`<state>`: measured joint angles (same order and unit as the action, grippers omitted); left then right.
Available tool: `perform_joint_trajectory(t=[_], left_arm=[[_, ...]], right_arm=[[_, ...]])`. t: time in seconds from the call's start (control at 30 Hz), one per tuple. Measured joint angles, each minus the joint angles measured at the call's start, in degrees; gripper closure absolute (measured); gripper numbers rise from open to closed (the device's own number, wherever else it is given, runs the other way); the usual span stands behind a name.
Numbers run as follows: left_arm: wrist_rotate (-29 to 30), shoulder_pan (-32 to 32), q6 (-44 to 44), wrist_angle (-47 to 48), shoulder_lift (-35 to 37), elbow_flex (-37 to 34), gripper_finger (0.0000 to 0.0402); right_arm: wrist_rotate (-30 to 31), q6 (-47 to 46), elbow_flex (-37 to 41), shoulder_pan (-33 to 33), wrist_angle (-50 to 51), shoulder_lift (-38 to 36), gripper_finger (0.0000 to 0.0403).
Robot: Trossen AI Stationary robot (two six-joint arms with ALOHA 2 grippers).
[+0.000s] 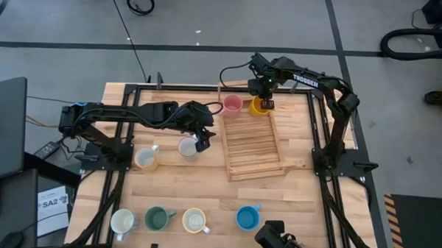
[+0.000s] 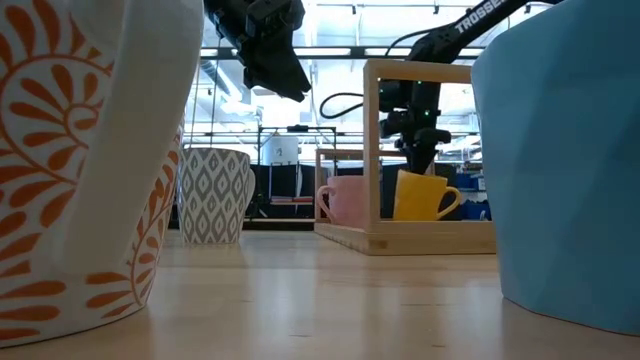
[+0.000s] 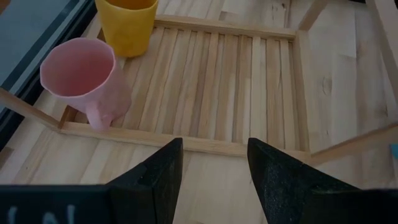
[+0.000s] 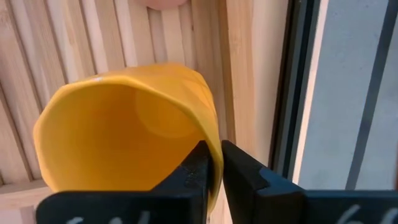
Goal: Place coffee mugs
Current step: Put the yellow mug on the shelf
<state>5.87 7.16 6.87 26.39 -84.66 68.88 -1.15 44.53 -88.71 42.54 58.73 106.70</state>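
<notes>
On the slatted tray (image 1: 253, 143), right jaws (image 4: 212, 163) seemingly pinch yellow mug's (image 4: 124, 130) rim.

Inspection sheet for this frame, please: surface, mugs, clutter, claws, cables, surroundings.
Surface: wooden table carrying a slatted wooden tray.
Job's things: pink mug and yellow mug in the tray; six more mugs stand on the table outside it.
Clutter: nothing seen.
Claws: right claw pinches the yellow mug's rim; left claw open, empty, near the tray.
Cables: black cable across the floor.
Surroundings: grey floor, monitor at left.
</notes>
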Motion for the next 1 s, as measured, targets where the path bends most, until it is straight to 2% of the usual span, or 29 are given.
perform_joint_trajectory(t=[0.77, 1.0], left_arm=[[0.0, -0.01, 0.0, -0.01, 0.0, 0.0, 0.0214], [0.0, 0.0, 0.0, 0.0, 0.0, 0.0, 0.0214]], right_arm=[[-0.05, 0.01, 0.0, -0.02, -1.79, 0.12, 0.035], [1.38, 0.0, 0.0, -0.04, -2.63, 0.08, 0.0331]])
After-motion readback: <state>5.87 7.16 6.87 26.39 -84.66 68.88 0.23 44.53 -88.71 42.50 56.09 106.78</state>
